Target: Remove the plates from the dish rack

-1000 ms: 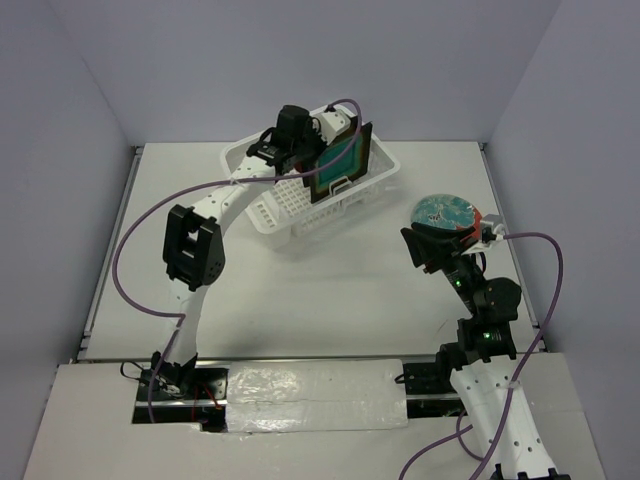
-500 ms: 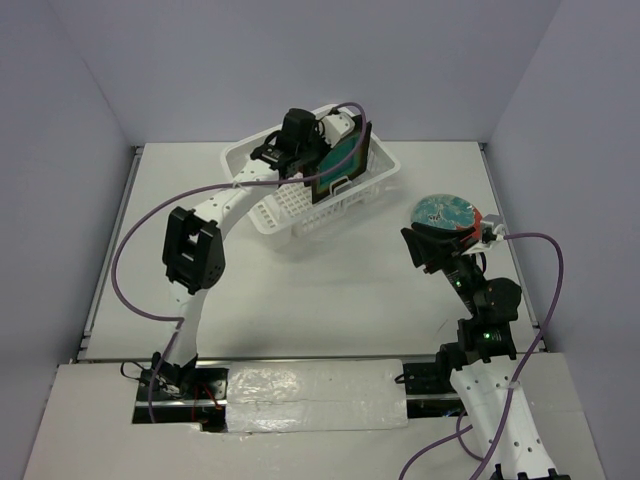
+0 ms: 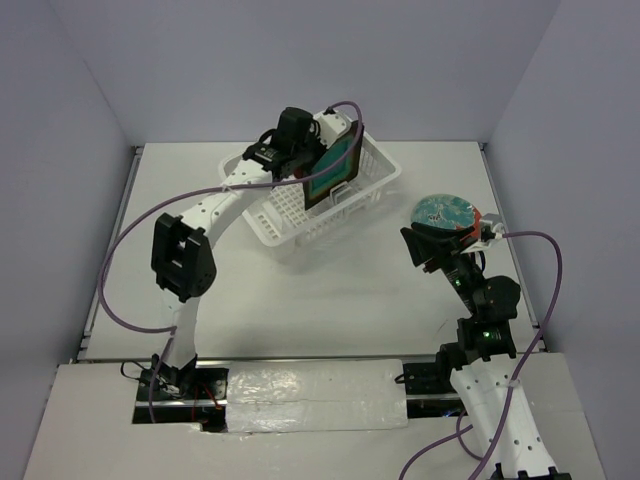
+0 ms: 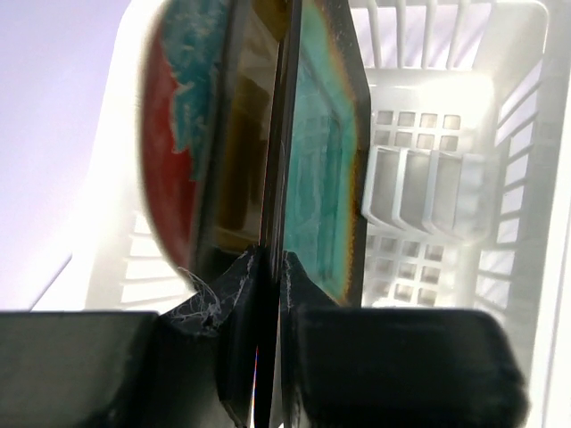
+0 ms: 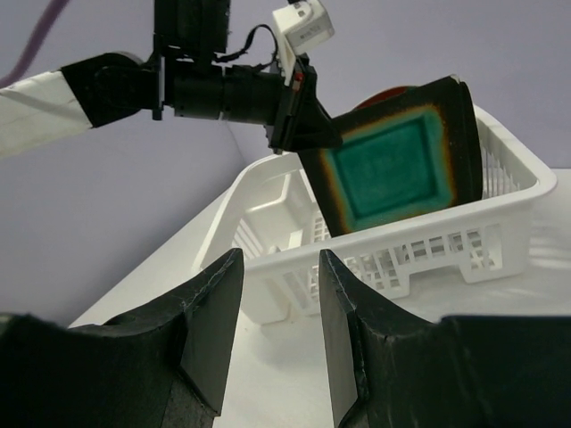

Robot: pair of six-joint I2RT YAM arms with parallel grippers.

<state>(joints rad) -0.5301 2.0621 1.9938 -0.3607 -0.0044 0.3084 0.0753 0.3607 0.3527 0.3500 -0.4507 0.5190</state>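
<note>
The white dish rack [image 3: 290, 215] stands at the back middle of the table. My left gripper [image 3: 305, 155] is shut on the upper edge of the teal-centred square plate [image 3: 335, 168], which stands on edge in the rack. In the left wrist view my gripper [image 4: 273, 260] pinches that plate's [image 4: 323, 160] dark rim. The amber-centred square plate [image 4: 239, 152] and a red-rimmed round plate [image 4: 174, 116] stand just behind it. A second round plate [image 3: 445, 211] lies on the table beside my right gripper [image 3: 418, 245], which is open and empty. The right wrist view shows the rack [image 5: 419, 254] and the teal plate [image 5: 393, 165].
The left arm's purple cable [image 3: 130, 250] loops over the table's left side. Grey walls close in the table on three sides. The right arm's cable [image 3: 545, 270] hangs at the right edge.
My left arm's elbow has swung left, and the gripped teal plate has moved slightly left and up. The rack has shifted slightly. The right arm has not moved.
</note>
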